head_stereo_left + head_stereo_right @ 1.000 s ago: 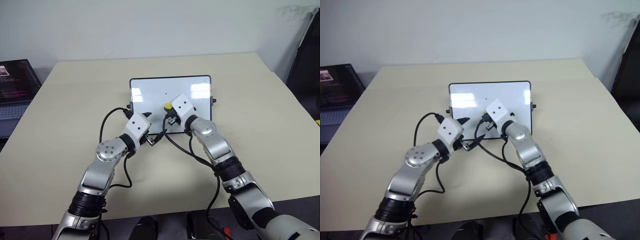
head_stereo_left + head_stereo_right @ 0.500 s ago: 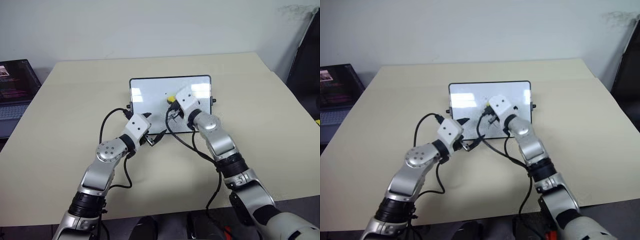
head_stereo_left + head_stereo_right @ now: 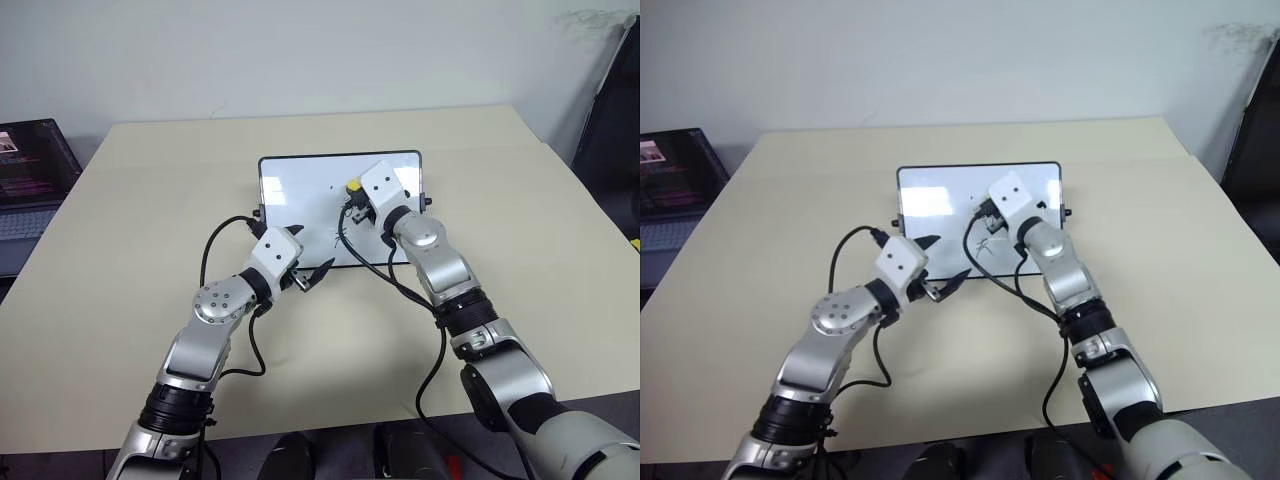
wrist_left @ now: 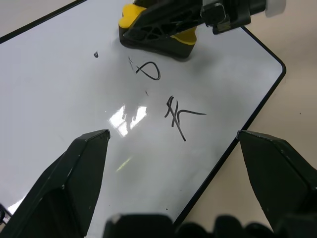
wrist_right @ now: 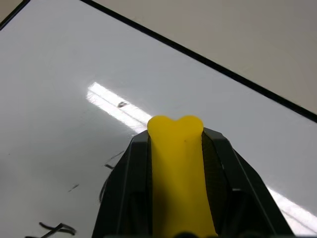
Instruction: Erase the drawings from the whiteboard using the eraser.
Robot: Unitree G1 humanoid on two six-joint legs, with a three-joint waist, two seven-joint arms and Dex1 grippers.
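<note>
The whiteboard [image 3: 300, 190] stands tilted on the beige table, its black frame showing all round. My right gripper [image 3: 352, 196] is shut on the yellow eraser [image 5: 177, 168], which presses on the board's upper middle. Just nearer than the eraser [image 4: 131, 11] are the drawings: a black loop [image 4: 148, 71], a crossed scribble [image 4: 179, 116] and a small dot [image 4: 96, 54]. My left gripper [image 3: 312, 254] hovers open over the board's near edge, fingers [image 4: 81, 171] spread wide with nothing between them.
A laptop [image 3: 30, 170] stands off the table's left side. A dark object [image 3: 612, 110] leans at the far right. Black cables loop from both wrists, the right one's over the near edge of the board. Bare beige table [image 3: 520, 200] surrounds the board.
My right gripper has slid the eraser across the board, away from me and to the right. The left arm has stayed where it was.
</note>
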